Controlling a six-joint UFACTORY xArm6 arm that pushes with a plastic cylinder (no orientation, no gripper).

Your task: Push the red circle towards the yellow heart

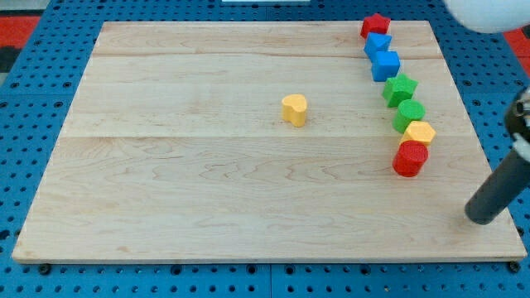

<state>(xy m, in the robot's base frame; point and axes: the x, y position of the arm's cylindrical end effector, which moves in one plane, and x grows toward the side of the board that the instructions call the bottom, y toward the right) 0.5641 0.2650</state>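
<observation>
The red circle (410,158) stands near the board's right edge, at the lower end of a curved line of blocks. The yellow heart (294,109) stands alone near the middle of the board, up and to the left of the red circle. My tip (479,217) is at the view's lower right, to the right of and below the red circle, apart from it. The dark rod slants up to the view's right edge.
Above the red circle, touching in a line, are a yellow hexagon (420,132), a green circle (410,113), a green star (400,88), a blue cube (385,64), a blue triangle (377,44) and a red star (374,25). The wooden board (166,182) lies on a blue pegboard.
</observation>
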